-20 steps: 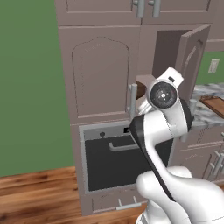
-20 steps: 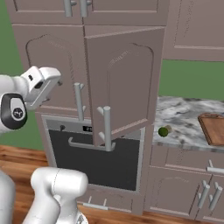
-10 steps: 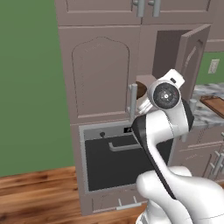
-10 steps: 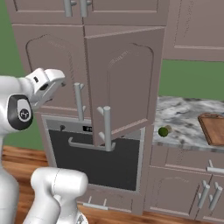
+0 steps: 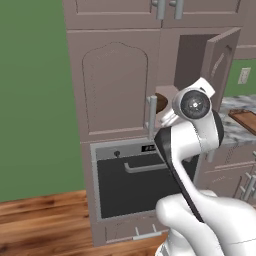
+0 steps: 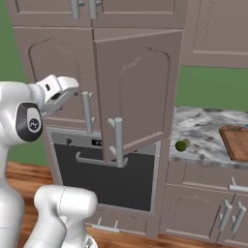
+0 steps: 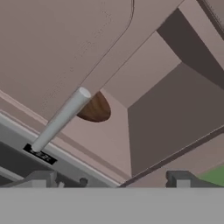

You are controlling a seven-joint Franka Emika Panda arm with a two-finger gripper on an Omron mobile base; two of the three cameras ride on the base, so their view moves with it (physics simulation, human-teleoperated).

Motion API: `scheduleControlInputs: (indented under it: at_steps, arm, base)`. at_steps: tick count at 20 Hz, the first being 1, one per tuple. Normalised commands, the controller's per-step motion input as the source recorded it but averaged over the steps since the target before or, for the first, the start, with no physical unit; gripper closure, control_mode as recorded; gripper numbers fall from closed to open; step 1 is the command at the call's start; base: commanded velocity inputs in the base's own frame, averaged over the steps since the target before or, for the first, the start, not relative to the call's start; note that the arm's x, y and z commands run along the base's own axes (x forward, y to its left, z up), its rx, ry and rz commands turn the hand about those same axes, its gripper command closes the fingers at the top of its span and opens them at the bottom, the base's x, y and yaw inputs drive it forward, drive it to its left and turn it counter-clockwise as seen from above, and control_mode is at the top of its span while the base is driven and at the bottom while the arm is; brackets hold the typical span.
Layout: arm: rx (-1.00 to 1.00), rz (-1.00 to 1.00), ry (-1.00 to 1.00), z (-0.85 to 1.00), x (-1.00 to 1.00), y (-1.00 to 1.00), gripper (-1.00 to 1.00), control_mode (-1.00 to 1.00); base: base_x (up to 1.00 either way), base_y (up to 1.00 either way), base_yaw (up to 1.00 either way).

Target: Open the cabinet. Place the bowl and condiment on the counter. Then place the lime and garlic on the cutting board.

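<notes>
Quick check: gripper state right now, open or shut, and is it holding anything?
Gripper: open, holding nothing; it faces the open cabinet, with the bowl inside.

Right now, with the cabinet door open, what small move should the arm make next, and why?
Probably reach the open gripper into the cabinet toward the bowl: its door stands open, the bowl's edge shows on the shelf inside, and the jaws hold nothing.

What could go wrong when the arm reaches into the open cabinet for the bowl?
The end effector could knock the closed door's handle, which hides part of the bowl. The open door stands out over the oven, so the arm might bump it. The bowl looks wide and could be hard to grip.
</notes>
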Motion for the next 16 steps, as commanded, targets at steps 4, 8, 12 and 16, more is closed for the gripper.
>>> scheduleControlInputs:
  at_steps: [4,8,12,16]
  arm:
    - [0.04,-0.04,0.00,-0.01,0.00,-0.24,-1.00,-1.00]
    - [0.04,-0.03,0.00,0.00,0.00,-0.21,-1.00,-1.00]
    - [0.04,-0.05,0.00,0.00,0.00,-0.24,-1.00,-1.00]
    - [0.04,-0.06,-0.01,-0.03,0.00,-0.23,-1.00,-1.00]
  base:
    - [0.00,0.00,0.00]
    - [0.00,0.00,0.00]
    - [0.00,0.00,0.00]
    - [0.00,0.00,0.00]
